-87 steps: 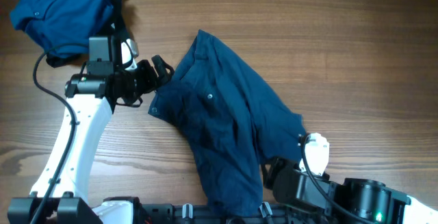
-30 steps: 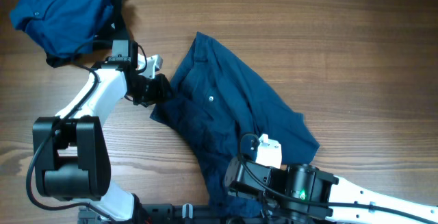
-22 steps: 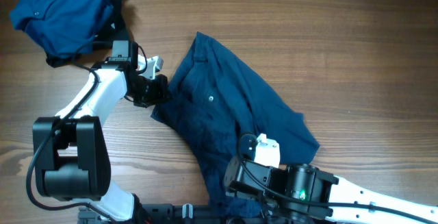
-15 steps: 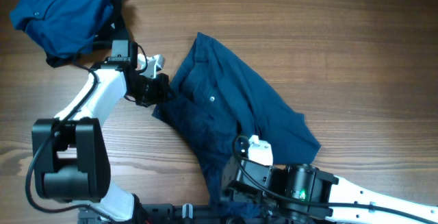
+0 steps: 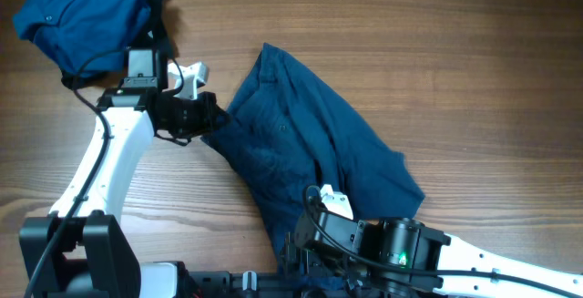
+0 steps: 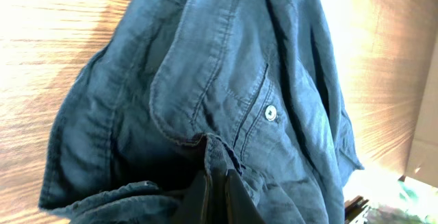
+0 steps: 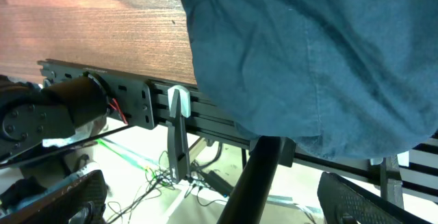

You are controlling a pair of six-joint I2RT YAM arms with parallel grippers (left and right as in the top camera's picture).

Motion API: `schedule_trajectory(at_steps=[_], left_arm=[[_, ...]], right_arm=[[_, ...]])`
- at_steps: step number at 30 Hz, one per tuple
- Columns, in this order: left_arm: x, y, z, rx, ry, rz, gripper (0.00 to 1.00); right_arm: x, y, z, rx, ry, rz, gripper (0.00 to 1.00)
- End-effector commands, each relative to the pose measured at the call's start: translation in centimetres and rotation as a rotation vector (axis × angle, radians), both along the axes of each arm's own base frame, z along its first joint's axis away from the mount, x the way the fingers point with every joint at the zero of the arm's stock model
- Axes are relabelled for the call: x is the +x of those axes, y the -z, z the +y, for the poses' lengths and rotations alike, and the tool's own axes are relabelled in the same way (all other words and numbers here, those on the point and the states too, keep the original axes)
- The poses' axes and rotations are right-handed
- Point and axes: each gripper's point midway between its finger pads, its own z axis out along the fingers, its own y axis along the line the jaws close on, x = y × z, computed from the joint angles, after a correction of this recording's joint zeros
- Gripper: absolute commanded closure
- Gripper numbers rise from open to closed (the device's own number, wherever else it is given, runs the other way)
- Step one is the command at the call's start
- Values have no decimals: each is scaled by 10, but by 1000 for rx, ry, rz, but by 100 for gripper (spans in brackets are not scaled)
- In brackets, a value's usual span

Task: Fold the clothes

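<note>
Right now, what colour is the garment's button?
Silvery-white; the button shows best in the left wrist view.

White left arm (image 5: pixel 102 166), black cable (image 5: pixel 47 102); right arm (image 5: pixel 405 243) black with green light (image 5: pixel 401 259).

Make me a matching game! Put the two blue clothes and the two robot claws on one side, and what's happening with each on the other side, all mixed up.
1. dark navy garment
2. brighter blue shirt
3. left gripper
4. right gripper

A. wide open, holding nothing
B. bunched at the far left corner of the table
C. shut, pinching cloth
D. spread across the middle

Pairs: 1-D, 2-B, 3-C, 4-A
</note>
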Motion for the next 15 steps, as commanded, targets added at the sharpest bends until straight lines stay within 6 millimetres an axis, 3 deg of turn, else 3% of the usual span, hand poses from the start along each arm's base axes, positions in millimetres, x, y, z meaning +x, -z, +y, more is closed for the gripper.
schedule_trajectory(at_steps=[1,15], left_arm=[[1,-9,10,-12,-55,9,96],[-14,-17,30,-55,-130,69,96]], right_arm=[[-5,-3,3,26,-22,19,0],[-22,-10,15,90,-77,106,0]])
